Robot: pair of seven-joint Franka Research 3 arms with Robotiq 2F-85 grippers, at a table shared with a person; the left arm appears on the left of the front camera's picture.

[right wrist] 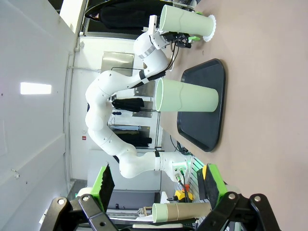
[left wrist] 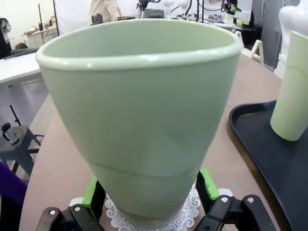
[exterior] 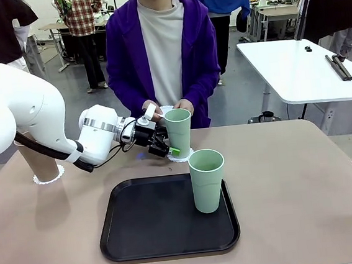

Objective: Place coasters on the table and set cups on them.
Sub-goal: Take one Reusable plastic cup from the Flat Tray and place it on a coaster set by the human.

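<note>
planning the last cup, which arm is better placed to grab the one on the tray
Right, probably. The right gripper is open and empty, and the tray cup stands on the right side of the tray. The left gripper is around the far cup.

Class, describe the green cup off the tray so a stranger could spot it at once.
On the beige table, look just past the black tray, toward the person in purple. A pale green cup stands there on a lacy white coaster. Unlike the tray's green cup, it sits between the fingers of the left gripper.
</note>
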